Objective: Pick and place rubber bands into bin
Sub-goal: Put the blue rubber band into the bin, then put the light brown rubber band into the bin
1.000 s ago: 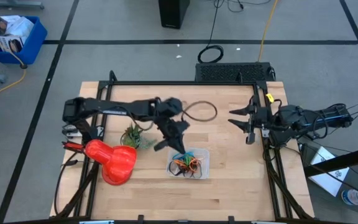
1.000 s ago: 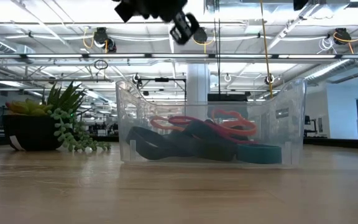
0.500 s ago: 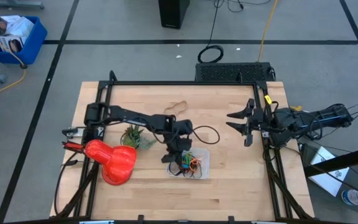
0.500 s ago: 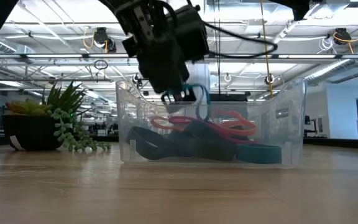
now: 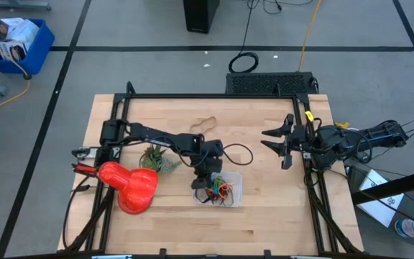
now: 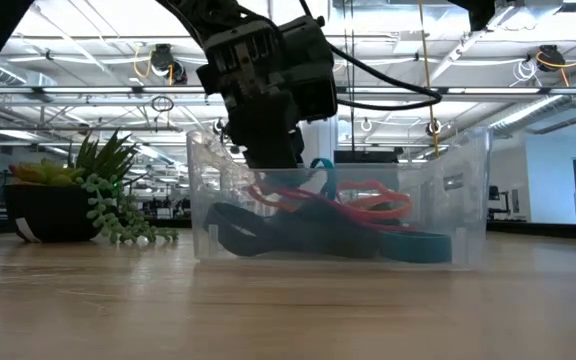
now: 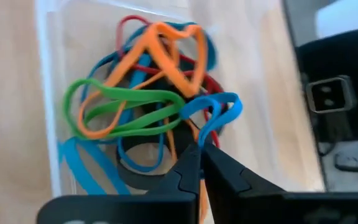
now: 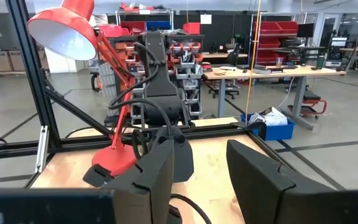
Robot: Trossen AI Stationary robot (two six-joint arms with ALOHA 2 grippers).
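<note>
A blue rubber band (image 7: 211, 111) is pinched between the closed fingertips of the left gripper (image 7: 199, 151), seen in the left wrist view and the low view; it is held just above the tangled rubber bands (image 7: 143, 99) in orange, green, red and black, inside the clear bin (image 5: 234, 191); the bin is seen mid-table, beside the red lamp (image 5: 129, 186); the right gripper (image 5: 277, 142) is held with fingers apart at the table's right edge.

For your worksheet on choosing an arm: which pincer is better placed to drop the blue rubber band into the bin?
Left. The left pincer already pinches the blue rubber band over the bin; the right pincer waits open at the table's edge.
</note>
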